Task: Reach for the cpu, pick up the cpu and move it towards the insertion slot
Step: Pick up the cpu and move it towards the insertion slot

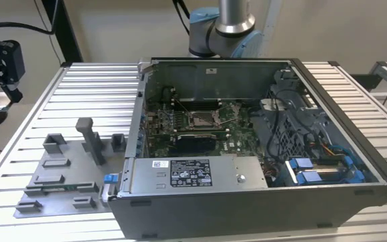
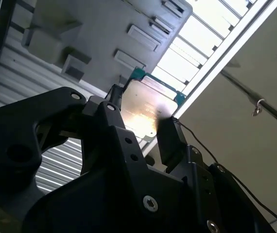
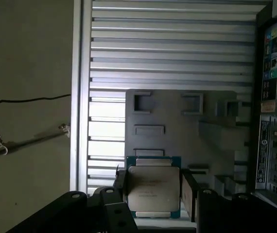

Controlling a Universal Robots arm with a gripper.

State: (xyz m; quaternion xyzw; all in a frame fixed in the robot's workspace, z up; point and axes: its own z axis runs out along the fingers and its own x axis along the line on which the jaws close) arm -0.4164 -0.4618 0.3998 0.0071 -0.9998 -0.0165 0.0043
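In the exterior view, an open computer case (image 1: 355,166) stands on the slatted tabletop (image 1: 92,85). Inside it, the insertion slot (image 1: 202,119) sits in the green motherboard (image 1: 237,143), a shiny metal frame around a brownish centre. A grey fixture plate (image 1: 66,184) lies between the case and the tabletop's edge at the exterior view's left.

In the second wrist view, the black pincer (image 2: 146,116) pinches the cpu (image 2: 146,102) by two opposite edges. One of its fingers (image 2: 170,138) is pressed to the chip's side, and the silvery top faces the camera.

In the first wrist view, the cpu (image 3: 153,187) is clamped in front of the fixture plate's outer edge, well apart from the case.
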